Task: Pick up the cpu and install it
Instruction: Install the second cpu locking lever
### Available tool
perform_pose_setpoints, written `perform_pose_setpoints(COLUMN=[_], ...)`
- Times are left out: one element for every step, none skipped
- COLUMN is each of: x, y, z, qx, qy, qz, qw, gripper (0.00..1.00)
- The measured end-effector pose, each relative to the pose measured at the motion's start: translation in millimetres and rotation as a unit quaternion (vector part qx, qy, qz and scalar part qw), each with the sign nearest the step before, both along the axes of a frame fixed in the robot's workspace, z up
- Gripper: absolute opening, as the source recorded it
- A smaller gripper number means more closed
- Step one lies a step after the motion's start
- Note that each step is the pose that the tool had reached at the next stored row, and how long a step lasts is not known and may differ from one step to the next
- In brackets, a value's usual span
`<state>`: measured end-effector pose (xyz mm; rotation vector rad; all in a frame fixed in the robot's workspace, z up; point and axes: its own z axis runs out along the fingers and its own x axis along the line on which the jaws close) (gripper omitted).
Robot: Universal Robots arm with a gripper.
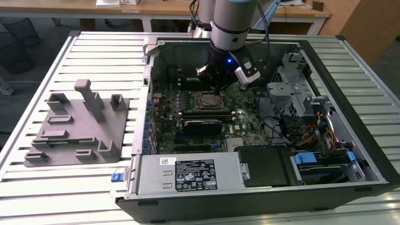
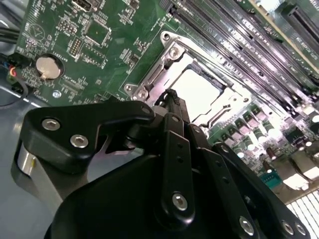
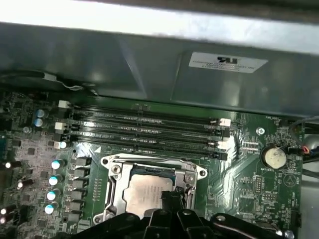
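The cpu (image 3: 145, 191) is a pale silver square lying flat inside the metal-framed socket (image 3: 115, 172) on the green motherboard. In the second wrist view the cpu (image 2: 198, 92) glares bright within the socket frame (image 2: 172, 50). My gripper (image 3: 167, 200) hangs just over the cpu's edge, its black fingers drawn together with nothing between them. The gripper (image 2: 172, 98) tip sits at the socket's rim in the second wrist view. In the exterior view the gripper (image 1: 216, 90) points down at the socket (image 1: 209, 101) in the middle of the open computer case (image 1: 156, 51).
Memory slots (image 3: 144, 130) run along one side of the socket, and a coin battery (image 3: 274, 157) lies beyond them. A grey pegged tray (image 1: 78, 126) stands on the slatted table at the exterior view's left. Drive cages and cables (image 1: 306, 122) crowd the case at the exterior view's right.
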<state>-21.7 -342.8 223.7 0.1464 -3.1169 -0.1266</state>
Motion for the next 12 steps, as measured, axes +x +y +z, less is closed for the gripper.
perform_pose_setpoints(x=[0.0,0.0,0.0,0.0,0.0,0.0,0.0,0.0,0.0,0.0,0.0,0.0], y=[0.0,0.0,-0.1,-0.5,-1.5,-3.5,-5.8,-8.5,-11.3,-14.2,-16.8,-19.0], z=[2.9,5.4,7.3,8.2,8.4,8.4,8.4,8.5,8.5,8.4,8.4,8.5], qx=[0.0,0.0,0.0,0.0,0.0001,0.0001,0.0001,0.0,0.0001,0.0002,0.0003,0.0003], qy=[0.0002,0.0003,0.0003,0.0003,0.0003,0.0003,0.0003,0.0003,0.0003,0.0003,0.0003,0.0006], qz=[0.0,0.0,0.0,0.0,0.0,0.0,0.0,0.0,0.0,0.0,0.0,0.0], qw=[1.0,1.0,1.0,1.0,1.0,1.0,1.0,1.0,1.0,1.0,1.0,1.0], gripper=[0.11,0.11,0.11,0.11,0.11,0.11,0.11,0.11,0.11,0.11,0.11,0.11])
